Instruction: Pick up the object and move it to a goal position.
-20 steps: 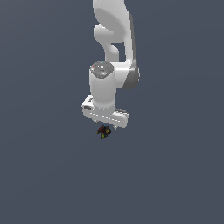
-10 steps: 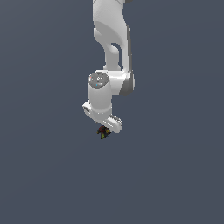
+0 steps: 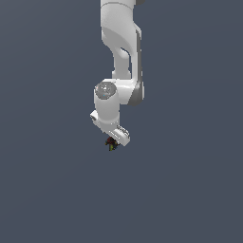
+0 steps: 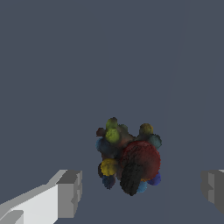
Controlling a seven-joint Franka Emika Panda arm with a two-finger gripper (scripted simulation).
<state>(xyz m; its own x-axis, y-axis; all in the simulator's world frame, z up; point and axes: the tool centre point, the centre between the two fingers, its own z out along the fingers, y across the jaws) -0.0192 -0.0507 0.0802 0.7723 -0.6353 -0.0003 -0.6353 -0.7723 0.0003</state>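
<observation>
Object (image 4: 127,159), a knobbly dark lump with red, yellow and green specks, between the fingers (image 4: 70,194) of the gripper (image 3: 112,142), both well clear of it, jaws apart: centre over it first, then close evenly.

Flat, even, dim render light; no cast shadows, glare or blur.

A bare simulated scene: a white arm (image 3: 118,71) against featureless grey-blue.
</observation>
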